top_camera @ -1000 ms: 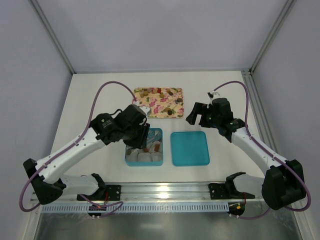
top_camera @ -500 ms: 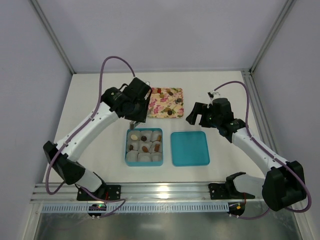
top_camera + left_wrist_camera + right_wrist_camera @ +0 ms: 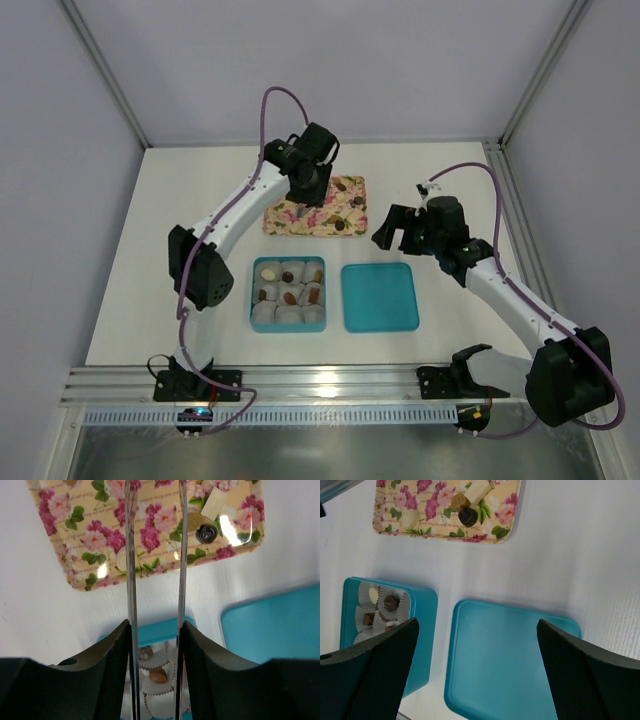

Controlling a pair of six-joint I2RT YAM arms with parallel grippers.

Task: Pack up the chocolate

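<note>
Table: the white table (image 3: 150,250) carried everything, with 2 arms bolted at its near edge.
Left arm: the white-and-black left arm (image 3: 240,200) reached far across the table, its wrist above the back of the tray.
Right arm: the white-and-black right arm (image 3: 500,290) was bent, its wrist just right of the tray and behind the lid.
Tray: the pink floral rectangular tray (image 3: 320,228) lay flat at the back of the table, apart from the box and lid.
Lid: the teal plastic lid (image 3: 380,297) lay flat just right of the box, with a slim strip of table between them.
Box: the teal plastic box (image 3: 287,259) sat open in front of the tray.
Left pincer: the left pincer (image 3: 155,510) pointed down over the tray. Its 2 thin metal blades stood a narrow gap apart, with nothing seen between them. Their tips ran out of the wrist view.
Right pincer: the right pincer (image 3: 395,228) hung above the table with its black fingers spread wide, holding nothing.
Cups: the white pleated paper cups (image 3: 160,700) lined the box in 3 rows.
Chocolate: several chocolate candies (image 3: 467,516) lay loose on the tray, among them a dark rosette, a tan round and a pale block close together near its right end. Others sat in cups in the back and middle rows, among them a dark round one.
</note>
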